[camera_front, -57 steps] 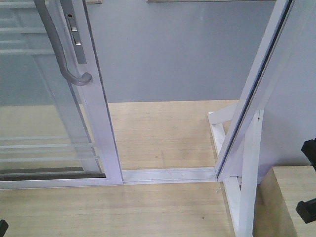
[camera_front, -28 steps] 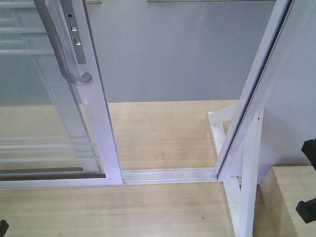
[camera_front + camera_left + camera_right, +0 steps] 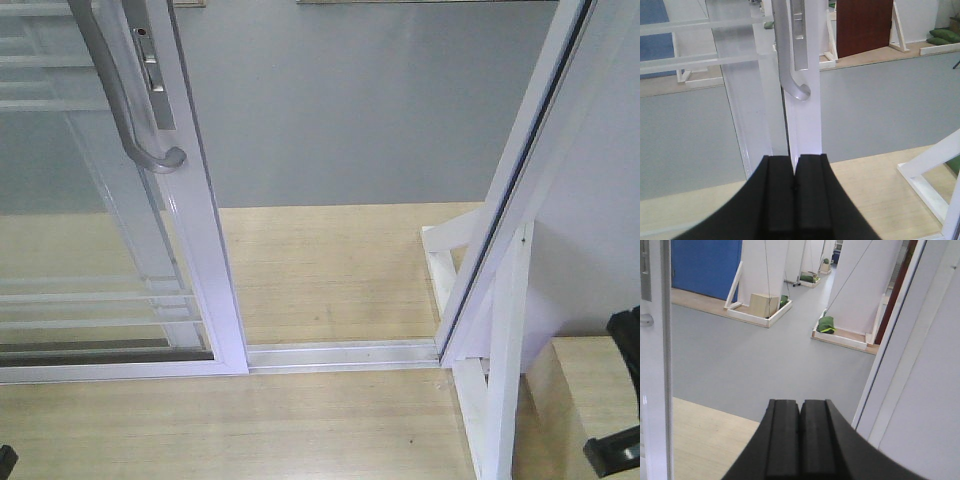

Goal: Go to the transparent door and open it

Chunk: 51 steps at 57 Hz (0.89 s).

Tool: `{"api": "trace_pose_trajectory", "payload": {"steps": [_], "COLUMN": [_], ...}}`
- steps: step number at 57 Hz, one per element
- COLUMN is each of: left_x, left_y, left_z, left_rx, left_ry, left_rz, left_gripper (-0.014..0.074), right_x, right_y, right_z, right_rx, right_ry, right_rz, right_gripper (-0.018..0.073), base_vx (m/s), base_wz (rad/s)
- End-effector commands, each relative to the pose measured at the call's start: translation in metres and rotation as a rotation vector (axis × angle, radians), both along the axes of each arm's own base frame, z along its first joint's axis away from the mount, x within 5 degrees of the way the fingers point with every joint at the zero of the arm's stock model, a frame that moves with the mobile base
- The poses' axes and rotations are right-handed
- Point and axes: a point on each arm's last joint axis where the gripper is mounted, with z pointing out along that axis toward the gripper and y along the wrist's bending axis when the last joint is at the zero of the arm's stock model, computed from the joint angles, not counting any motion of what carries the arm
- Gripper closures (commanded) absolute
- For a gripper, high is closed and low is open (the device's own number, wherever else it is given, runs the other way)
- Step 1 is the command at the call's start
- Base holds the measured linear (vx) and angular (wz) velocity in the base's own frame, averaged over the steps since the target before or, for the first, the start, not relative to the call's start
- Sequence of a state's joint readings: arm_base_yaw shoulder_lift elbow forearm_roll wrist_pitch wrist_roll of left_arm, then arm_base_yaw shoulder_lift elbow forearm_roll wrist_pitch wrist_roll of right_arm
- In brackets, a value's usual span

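The transparent door (image 3: 100,230) fills the left of the front view: clear glass with thin white bars in a glossy white frame. Its curved grey handle (image 3: 120,90) hangs on the right stile (image 3: 200,230). A gap lies between that stile and the bare white frame post (image 3: 520,180). In the left wrist view my left gripper (image 3: 794,161) is shut and empty, short of the stile (image 3: 807,100) and below the handle's end (image 3: 799,90). My right gripper (image 3: 799,405) is shut and empty, pointing through the gap; the door's stile (image 3: 657,365) is at its left.
A white floor track (image 3: 340,352) crosses the wooden floor, with grey floor beyond. The post's brace (image 3: 500,350) and a wooden box (image 3: 590,390) stand at the lower right. Black parts of my right arm (image 3: 628,340) show at the right edge. White partitions (image 3: 855,285) stand far off.
The black parts of my right arm have slid lower along the right edge of the front view. The door and its handle have not visibly moved.
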<state>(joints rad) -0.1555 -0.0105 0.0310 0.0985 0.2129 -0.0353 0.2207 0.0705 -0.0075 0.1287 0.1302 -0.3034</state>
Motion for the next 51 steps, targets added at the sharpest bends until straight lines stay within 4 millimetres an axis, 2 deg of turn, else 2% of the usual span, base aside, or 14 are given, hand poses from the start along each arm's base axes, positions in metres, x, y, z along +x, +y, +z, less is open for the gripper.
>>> {"api": "trace_pose_trajectory", "payload": {"steps": [1,20,51], "left_x": [0.0001,0.0,0.0], "left_y": [-0.0011,-0.0011,-0.0011], "left_z": [0.0046,0.0047,0.0047], "left_rx": [-0.021,-0.02,-0.02], "left_ry": [-0.085,-0.087,-0.087], "left_rz": [-0.013,-0.013,-0.013], "left_gripper": [0.0596,0.0596,0.0596], "right_x": [-0.0032,-0.0041,-0.0041], "right_y": [-0.0022,-0.0098,-0.0097], "right_z": [-0.0021,-0.0052,-0.0058], "right_rx": [0.005,0.035,0.032], "right_ry": [-0.113,-0.087,-0.081], "right_rz": [-0.017,-0.152,-0.15], "right_gripper": [0.0561,0.0561,0.0561], "base_vx": [0.0,0.0,0.0], "base_wz": [0.0,0.0,0.0]}}
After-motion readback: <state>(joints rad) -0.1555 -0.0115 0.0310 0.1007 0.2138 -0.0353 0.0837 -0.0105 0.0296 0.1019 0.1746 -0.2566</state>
